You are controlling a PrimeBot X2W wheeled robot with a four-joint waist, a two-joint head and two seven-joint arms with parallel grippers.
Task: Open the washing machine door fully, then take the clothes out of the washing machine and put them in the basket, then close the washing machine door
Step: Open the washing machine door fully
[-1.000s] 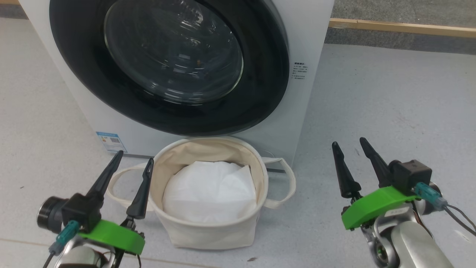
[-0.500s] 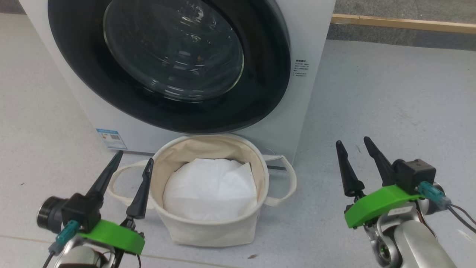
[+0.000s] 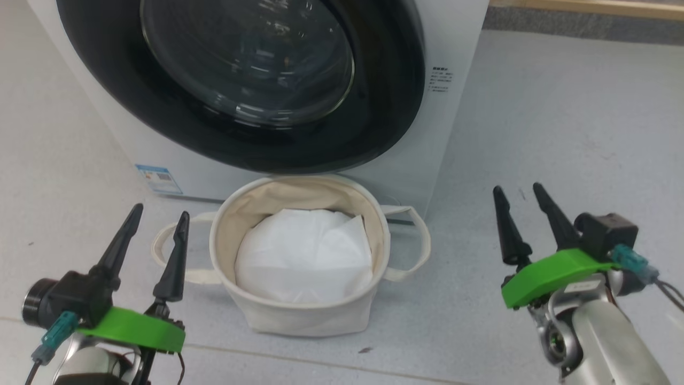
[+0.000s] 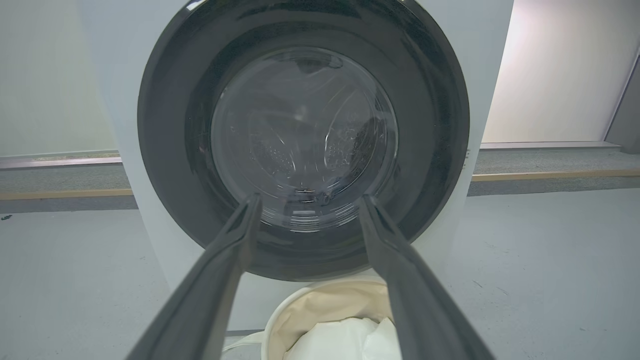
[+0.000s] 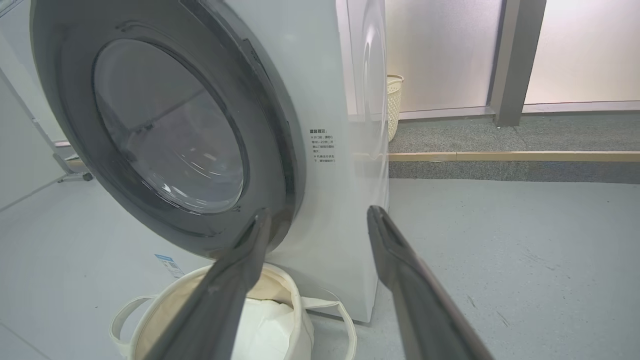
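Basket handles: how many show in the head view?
2. The left handle loops out from the basket toward the robot's left, the right handle toward its right; none appears hidden.

White washing machine [image 3: 459,43], black door [image 3: 385,107] shut, cream basket [image 3: 304,318] w/ liner [image 3: 302,256] just in front, upright

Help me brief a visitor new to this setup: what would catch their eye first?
The washing machine door, glossy black with a bulging glass window, looms shut at the top of the head view. Below it on the floor stands the cream basket with a white liner inside. The left gripper and right gripper flank it, fingers spread.
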